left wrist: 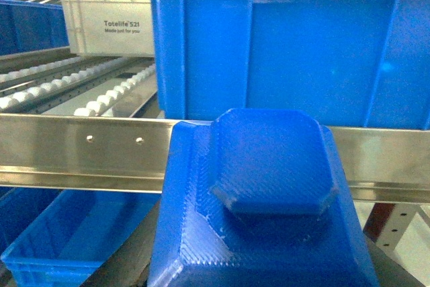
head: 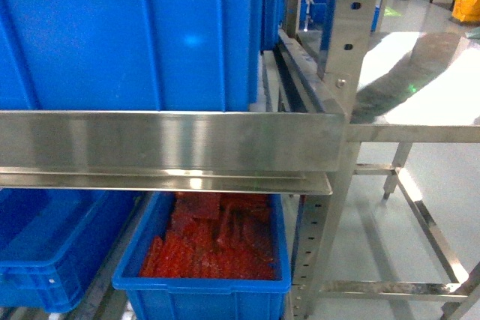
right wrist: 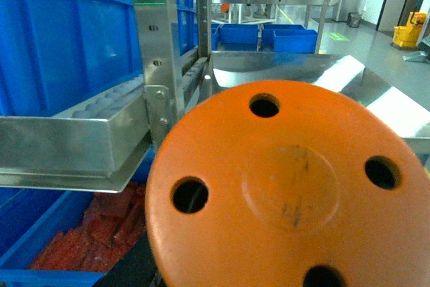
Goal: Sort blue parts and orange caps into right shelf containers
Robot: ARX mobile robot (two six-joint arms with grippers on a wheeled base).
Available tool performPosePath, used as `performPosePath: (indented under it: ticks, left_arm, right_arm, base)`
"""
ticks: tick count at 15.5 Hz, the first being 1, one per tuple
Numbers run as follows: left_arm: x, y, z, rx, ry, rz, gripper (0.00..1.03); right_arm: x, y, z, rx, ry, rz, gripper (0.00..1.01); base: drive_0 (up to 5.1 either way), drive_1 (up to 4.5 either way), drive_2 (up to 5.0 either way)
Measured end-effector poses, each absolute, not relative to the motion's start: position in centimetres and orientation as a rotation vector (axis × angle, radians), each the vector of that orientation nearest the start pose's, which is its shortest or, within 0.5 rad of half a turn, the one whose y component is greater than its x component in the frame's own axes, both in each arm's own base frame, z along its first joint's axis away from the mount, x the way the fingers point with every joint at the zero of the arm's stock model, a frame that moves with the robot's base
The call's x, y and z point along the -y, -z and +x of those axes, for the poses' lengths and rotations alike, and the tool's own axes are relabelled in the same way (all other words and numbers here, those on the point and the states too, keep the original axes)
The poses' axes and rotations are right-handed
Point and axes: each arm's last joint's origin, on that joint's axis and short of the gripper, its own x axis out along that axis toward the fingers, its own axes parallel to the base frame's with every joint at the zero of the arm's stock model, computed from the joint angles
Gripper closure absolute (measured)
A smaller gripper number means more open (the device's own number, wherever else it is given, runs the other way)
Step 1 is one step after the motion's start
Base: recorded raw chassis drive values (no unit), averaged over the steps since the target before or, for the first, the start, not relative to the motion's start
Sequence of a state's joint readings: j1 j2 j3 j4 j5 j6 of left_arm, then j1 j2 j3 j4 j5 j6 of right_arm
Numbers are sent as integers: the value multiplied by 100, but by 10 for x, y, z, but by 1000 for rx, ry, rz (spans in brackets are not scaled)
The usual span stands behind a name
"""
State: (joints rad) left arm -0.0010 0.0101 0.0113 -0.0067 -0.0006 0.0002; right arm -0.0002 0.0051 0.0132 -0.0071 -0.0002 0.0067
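A chunky blue part (left wrist: 269,193) with a raised octagonal top fills the lower middle of the left wrist view. My left gripper (left wrist: 265,279) is shut on it, and only dark fingers show beside its left and right edges. In the right wrist view an orange cap (right wrist: 289,186), a round dome with several holes, takes up most of the frame. My right gripper (right wrist: 282,281) is shut on it and is almost wholly hidden behind it. Neither gripper nor either piece appears in the head view.
A large blue crate (head: 127,35) sits on the upper shelf behind a steel rail (head: 172,140). Below are a blue bin of red pieces (head: 210,249) and another blue bin (head: 45,252). A steel table (head: 420,73) stands to the right. A white crate (left wrist: 107,18) rests on rollers (left wrist: 67,89).
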Motion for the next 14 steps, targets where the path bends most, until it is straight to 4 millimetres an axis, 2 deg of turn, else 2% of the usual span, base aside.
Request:
performPosePath:
  ticks: [14]
  left_arm:
    - [0, -166, 98, -6, 1, 0, 61]
  right_arm:
    - [0, -167, 97, 2, 0, 7, 57]
  base:
    - [-492, 245, 245]
